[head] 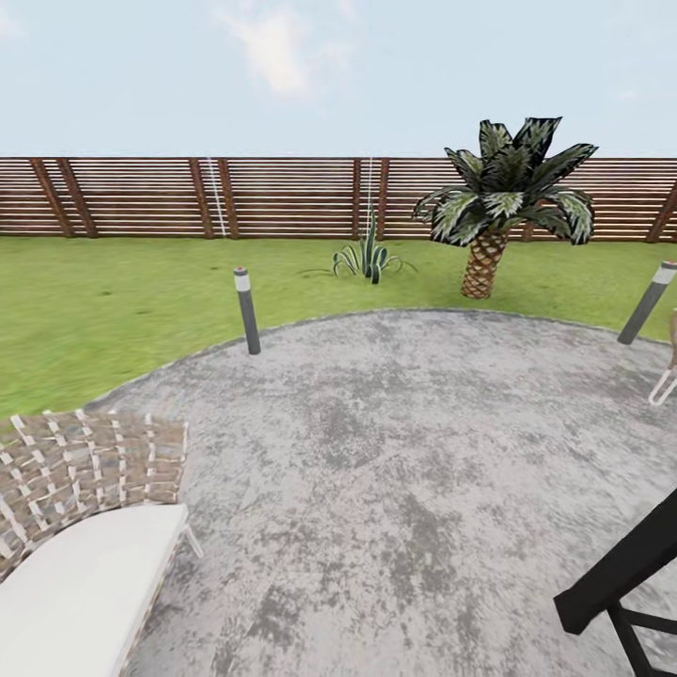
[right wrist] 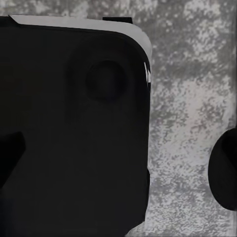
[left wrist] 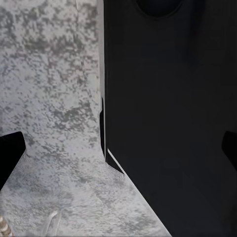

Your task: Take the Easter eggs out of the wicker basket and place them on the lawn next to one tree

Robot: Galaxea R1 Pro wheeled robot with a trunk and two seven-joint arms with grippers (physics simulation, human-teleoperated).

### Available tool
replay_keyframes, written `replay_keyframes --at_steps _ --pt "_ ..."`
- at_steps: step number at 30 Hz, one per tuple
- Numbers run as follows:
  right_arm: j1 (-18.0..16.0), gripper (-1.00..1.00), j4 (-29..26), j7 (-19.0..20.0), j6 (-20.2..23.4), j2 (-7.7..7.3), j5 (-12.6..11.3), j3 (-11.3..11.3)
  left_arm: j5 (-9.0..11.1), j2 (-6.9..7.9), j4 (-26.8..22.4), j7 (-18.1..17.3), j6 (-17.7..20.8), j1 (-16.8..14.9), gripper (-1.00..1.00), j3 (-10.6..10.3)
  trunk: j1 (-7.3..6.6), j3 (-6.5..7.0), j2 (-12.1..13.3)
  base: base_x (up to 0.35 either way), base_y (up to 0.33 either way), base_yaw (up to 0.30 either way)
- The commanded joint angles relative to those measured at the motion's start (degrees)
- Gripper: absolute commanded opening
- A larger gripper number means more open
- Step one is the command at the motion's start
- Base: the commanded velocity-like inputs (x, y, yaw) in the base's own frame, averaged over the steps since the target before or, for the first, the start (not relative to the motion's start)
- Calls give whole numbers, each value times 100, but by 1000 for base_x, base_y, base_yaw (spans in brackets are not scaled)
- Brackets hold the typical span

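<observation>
Risk of a bump first, judged from the layout: wicker chair (head: 89, 470) with its white cushion (head: 80, 592) crowding the patio's (head: 376, 451) near-left corner, black angular frame (head: 621, 574) jutting in at the near-right corner, grey bollard (head: 247, 310) planted on the far-left edge and a second bollard (head: 647, 303) on the far-right edge. Easy to clip any of these with the base or a hanging arm while rolling off the stone toward the grass. Second risk: ruling out the palm (head: 503, 202) as the chosen tree. Scaly brown trunk, but still a tree, and eggs laid there likely counting. But caution for the spiky low plant (head: 369, 259) near the fence (head: 188, 197).

Lawn (head: 113, 301) stretching beyond the patio's curved far edge up to the fence, well apart from both sets of fingers. Left gripper (left wrist: 118, 158) hanging over patio stone beside a dark body panel (left wrist: 168, 98), fingers (left wrist: 10, 153) spread wide and grasping nothing. Right gripper (right wrist: 118, 163) likewise over stone, close against a dark panel (right wrist: 74, 138), fingers (right wrist: 224, 168) parted and bare. Nothing of the task within reach yet; travel needed before any picking.
</observation>
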Motion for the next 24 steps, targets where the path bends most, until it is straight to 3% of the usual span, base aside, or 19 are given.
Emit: replay_keyframes --at_steps 1,24 --pt "-3 100 5 -2 -19 3 -1 3 7 0 0 -3 -3 -2 100 3 3 -5 -2 328 0 0" --pt "-3 100 5 -2 -19 9 -5 4 7 0 0 -3 -3 -2 100 3 3 -5 -2 328 0 0"
